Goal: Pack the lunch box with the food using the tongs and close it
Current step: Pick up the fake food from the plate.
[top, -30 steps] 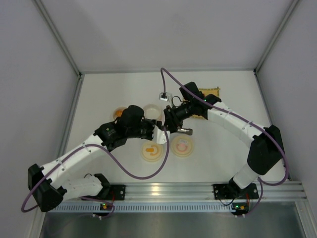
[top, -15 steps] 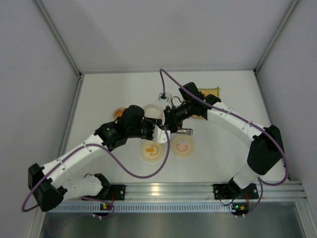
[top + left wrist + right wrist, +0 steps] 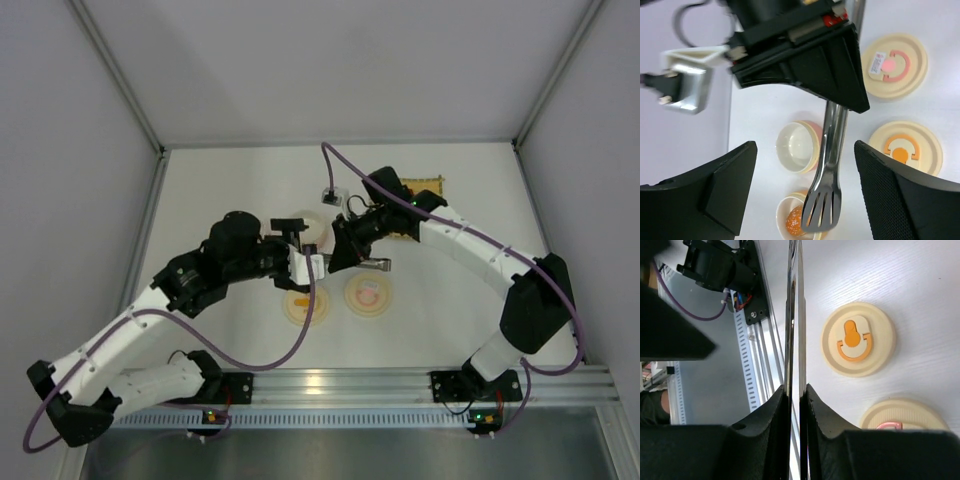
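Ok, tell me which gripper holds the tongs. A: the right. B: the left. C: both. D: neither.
A: the right gripper pinches the tongs between its fingers, while the left gripper stands wide open around them without touching.

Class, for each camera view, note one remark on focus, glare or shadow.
Top external: even soft light, hardly any shadow on the table. Left wrist: glare streaks along the tongs; the near fingers are dark. Right wrist: the orange lid is sharp, the close fingers black, without detail.
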`<state>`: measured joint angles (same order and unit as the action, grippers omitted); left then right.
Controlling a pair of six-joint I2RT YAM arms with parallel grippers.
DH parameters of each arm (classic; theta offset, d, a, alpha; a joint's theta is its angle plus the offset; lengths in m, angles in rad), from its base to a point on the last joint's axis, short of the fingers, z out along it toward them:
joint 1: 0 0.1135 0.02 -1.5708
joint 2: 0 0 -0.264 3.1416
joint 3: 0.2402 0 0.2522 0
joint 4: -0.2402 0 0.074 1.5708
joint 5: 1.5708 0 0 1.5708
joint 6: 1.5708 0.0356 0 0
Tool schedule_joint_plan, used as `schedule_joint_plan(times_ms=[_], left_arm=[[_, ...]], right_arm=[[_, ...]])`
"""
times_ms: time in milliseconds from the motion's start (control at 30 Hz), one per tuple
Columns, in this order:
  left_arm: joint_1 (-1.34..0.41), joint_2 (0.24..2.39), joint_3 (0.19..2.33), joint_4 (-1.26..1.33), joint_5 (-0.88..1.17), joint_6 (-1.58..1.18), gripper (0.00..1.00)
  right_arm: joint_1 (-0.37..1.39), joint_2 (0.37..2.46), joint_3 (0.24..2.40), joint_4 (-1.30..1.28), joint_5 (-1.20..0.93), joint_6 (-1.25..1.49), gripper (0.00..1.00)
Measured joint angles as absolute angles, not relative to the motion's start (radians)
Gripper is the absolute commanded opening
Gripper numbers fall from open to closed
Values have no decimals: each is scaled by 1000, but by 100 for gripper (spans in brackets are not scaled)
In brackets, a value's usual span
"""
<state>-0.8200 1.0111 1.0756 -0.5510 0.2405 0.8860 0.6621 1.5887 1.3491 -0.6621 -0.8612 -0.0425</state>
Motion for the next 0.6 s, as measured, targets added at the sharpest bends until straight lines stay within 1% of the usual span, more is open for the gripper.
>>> schedule_joint_plan(times_ms=[33, 233, 467, 600], left_arm=[[-820, 984, 1090, -558, 239, 865, 90], [-798, 859, 1199, -600, 215, 693, 98], [-705, 825, 1184, -717, 155, 448, 98], [-590, 832, 1119, -765, 131, 326, 98]], right_arm=[[656, 1588, 1349, -665, -855, -45, 17], [559, 1563, 1349, -703, -797, -75, 17], [374, 1509, 1354, -771, -682, -118, 18], [269, 1486, 1357, -809, -612, -149, 20]])
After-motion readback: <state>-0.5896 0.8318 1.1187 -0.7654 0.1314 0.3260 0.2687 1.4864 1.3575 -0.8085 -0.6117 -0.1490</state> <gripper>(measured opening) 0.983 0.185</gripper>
